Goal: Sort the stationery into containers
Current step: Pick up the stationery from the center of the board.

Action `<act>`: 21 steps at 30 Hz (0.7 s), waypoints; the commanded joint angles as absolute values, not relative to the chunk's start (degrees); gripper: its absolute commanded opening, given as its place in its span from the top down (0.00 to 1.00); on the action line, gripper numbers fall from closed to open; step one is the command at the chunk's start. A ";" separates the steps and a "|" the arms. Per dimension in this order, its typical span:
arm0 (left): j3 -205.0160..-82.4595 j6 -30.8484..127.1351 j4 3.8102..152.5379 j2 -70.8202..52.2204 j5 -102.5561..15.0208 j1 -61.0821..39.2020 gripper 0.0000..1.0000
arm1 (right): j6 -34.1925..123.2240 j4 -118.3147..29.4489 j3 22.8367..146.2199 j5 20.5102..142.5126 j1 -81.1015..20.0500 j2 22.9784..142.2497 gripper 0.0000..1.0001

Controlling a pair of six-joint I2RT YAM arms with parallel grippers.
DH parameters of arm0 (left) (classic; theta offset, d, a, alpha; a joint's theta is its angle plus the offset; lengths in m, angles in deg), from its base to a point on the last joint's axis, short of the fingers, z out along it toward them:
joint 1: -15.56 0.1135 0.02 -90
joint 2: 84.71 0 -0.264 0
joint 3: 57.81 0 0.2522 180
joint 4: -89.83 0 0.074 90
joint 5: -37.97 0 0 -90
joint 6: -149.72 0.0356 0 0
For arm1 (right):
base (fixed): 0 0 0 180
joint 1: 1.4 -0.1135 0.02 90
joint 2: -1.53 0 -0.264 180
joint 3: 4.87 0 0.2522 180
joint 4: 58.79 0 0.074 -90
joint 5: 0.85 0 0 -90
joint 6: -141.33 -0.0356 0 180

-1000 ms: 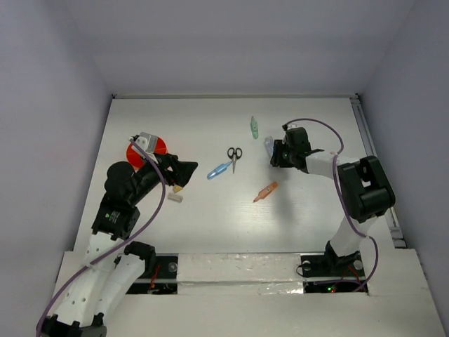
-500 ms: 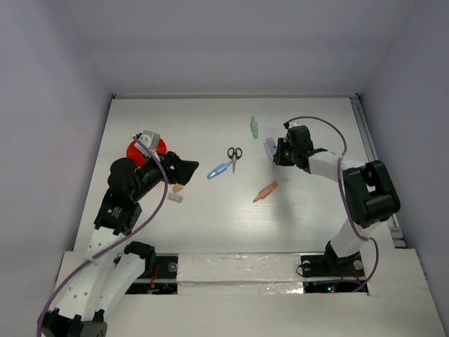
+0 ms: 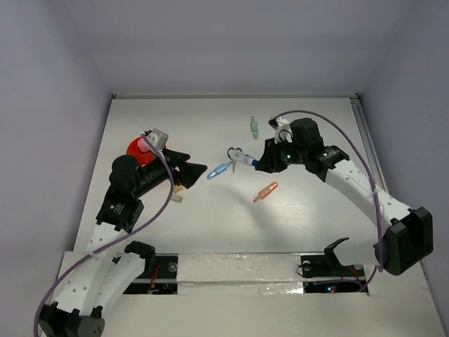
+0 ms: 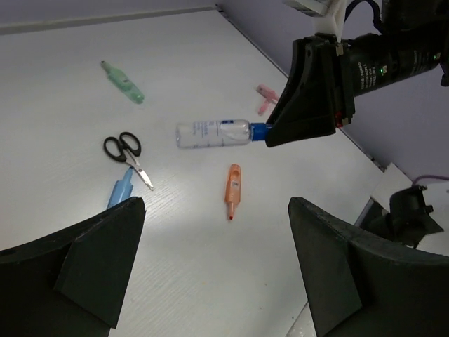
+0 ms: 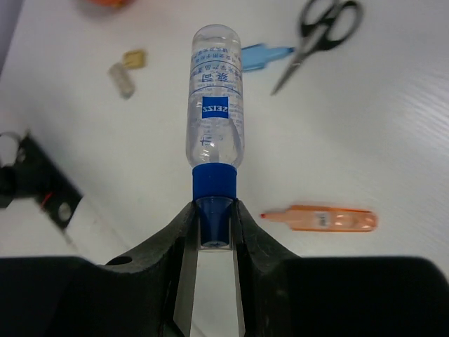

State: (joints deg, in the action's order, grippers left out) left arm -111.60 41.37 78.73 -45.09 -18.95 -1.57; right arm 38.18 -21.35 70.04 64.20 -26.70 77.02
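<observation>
My right gripper [image 5: 215,225] is shut on the blue cap of the blue-white item [image 5: 215,119], a small clear bottle held level above the table [image 3: 245,160], near the black-handled scissors [image 3: 233,153]. The light blue marker [image 3: 219,170], orange marker [image 3: 265,191] and green marker [image 3: 254,127] lie on the table. A pink tube [image 4: 265,97] shows behind the right gripper in the left wrist view. My left gripper [image 3: 198,170] is open and empty, just right of the orange-red cup [image 3: 139,149]. Small beige-grey pieces [image 3: 176,194] lie below it.
White walls close in the table at the back and both sides. A metal rail [image 3: 368,151] runs along the right edge. The right arm's cable [image 3: 337,123] loops over the table's right half.
The right gripper has lifted the blue-white bottle and swung left toward the scissors, its forearm stretched out. The left gripper has shifted slightly to the right, still open.
</observation>
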 commanded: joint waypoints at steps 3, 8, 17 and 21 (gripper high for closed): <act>-118.66 51.27 76.35 -46.65 -16.52 -7.28 0.19 | 41.57 -13.21 75.51 48.68 -33.65 74.13 1.00; -120.52 57.43 71.25 -44.81 -18.29 -16.50 0.16 | 43.50 -14.01 76.57 38.10 -36.82 74.57 1.00; -123.51 61.39 66.58 -37.25 -15.45 -24.51 0.09 | 44.04 -16.73 76.92 25.96 -39.80 75.09 1.00; -125.27 62.80 63.95 -33.12 -15.03 -28.38 0.09 | 44.04 -16.11 77.80 25.26 -41.21 76.85 1.00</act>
